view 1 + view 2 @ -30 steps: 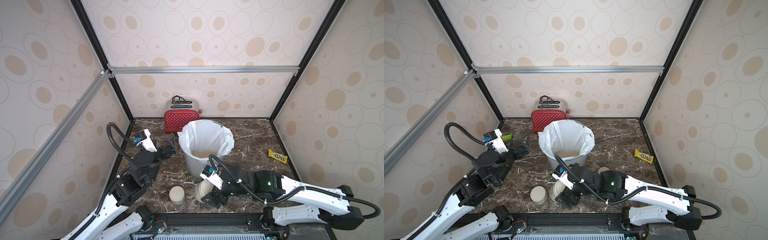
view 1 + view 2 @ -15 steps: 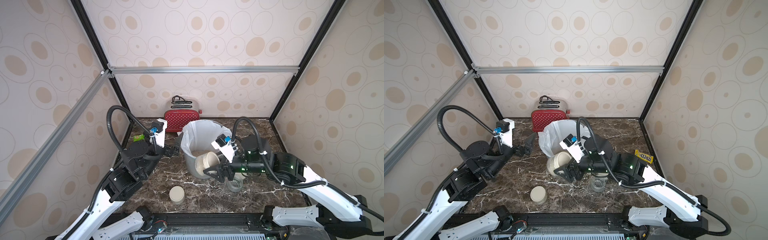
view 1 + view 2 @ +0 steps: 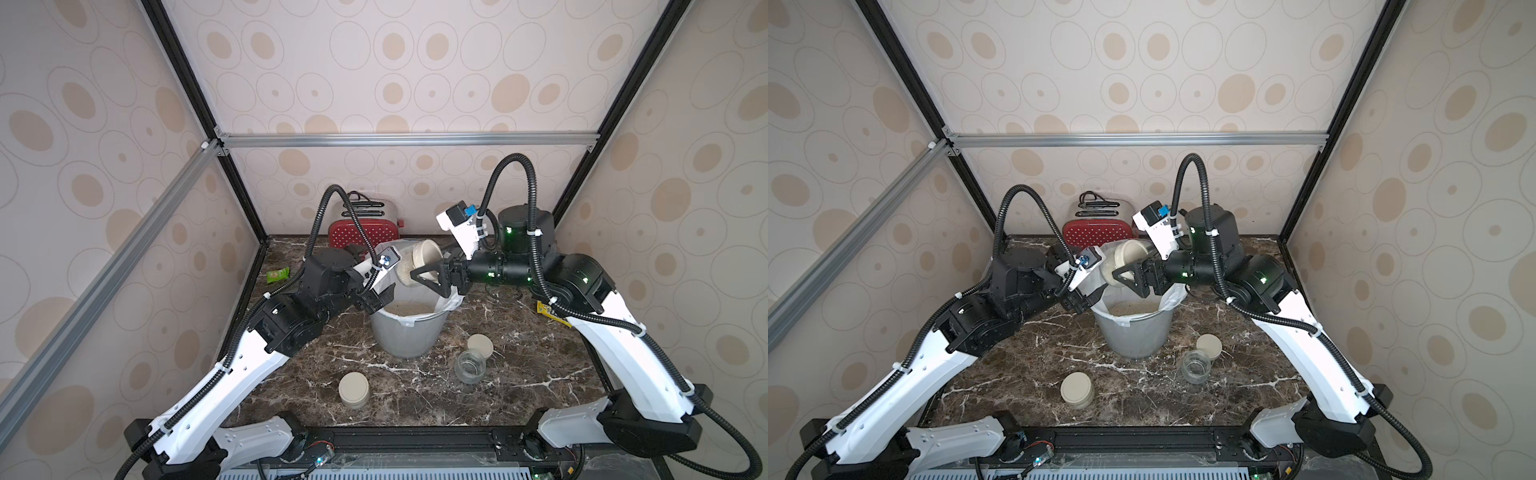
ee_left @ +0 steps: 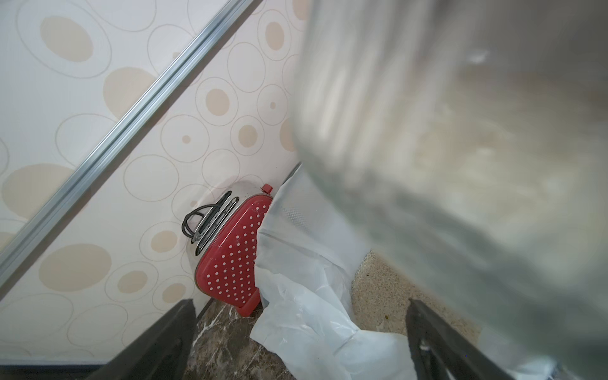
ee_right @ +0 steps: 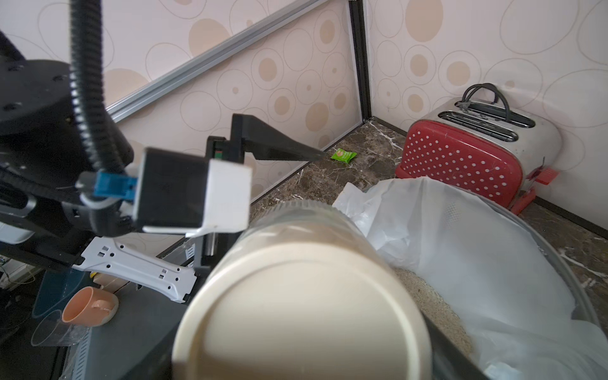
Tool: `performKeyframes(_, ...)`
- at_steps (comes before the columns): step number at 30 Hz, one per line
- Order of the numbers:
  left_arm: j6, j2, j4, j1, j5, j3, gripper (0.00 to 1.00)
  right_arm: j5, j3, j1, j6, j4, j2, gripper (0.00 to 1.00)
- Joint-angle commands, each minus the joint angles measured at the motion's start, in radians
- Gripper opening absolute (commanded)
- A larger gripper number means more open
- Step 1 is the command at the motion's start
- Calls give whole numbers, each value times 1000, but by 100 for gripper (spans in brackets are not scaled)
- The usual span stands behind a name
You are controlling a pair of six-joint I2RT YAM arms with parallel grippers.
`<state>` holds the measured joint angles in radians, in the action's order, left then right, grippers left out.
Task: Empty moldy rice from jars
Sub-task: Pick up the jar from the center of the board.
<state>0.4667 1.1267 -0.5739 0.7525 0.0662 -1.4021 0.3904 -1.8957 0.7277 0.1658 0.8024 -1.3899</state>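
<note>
My right gripper [image 3: 424, 274] is shut on a glass jar [image 3: 417, 262] with its cream lid [image 5: 302, 312] on. The jar hangs tilted over the grey bin [image 3: 409, 338], and the moldy rice inside it shows as a blur close to the left wrist camera [image 4: 460, 158]. My left gripper [image 3: 372, 279] stands open beside the jar at the bin's left rim, with only the white liner [image 4: 302, 329] between its fingers. More rice [image 3: 409, 308] lies in the bin. A lidded jar [image 3: 354, 388] stands at the front. An open empty jar [image 3: 469, 365] stands on the right by a loose lid [image 3: 480, 345].
A red dotted toaster [image 3: 365, 232] stands against the back wall behind the bin. A green packet [image 3: 277, 274] lies at the left wall and a yellow packet [image 3: 546, 309] under my right arm. Patterned walls close in three sides.
My right gripper has carried the lidded jar from the table's front up and back to above the bin. My left gripper has swung right, up to the bin's rim beside the jar.
</note>
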Motion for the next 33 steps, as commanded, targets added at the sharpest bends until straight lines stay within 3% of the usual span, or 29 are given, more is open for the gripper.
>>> performKeyframes(1,112,-9,-32,-2,-117,-40,99,77,-69,-23,-23,-24,-15,41)
performKeyframes(16,63,-1,98,-2,-343,-28,99,216,-103,-48,3,1,-87,40)
performKeyframes(33,-1,63,189,-3,-367,-47,99,281,-94,-47,18,30,-100,38)
